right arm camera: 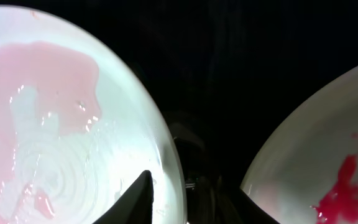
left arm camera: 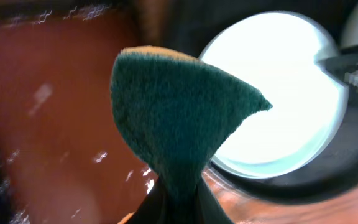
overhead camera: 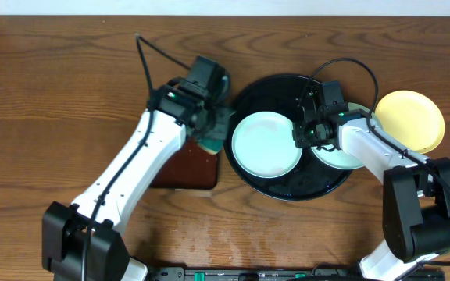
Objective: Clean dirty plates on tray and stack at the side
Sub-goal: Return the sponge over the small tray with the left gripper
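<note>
Overhead: right hand (overhead camera: 301, 138) angled down beside centre plate (overhead camera: 262, 145).

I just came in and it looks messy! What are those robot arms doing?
The left gripper pinches a green sponge beside the black tray. The right gripper hangs open between the left mint plate and the right mint plate on that tray, both smeared. A yellow plate sits off the tray on the table.
</note>
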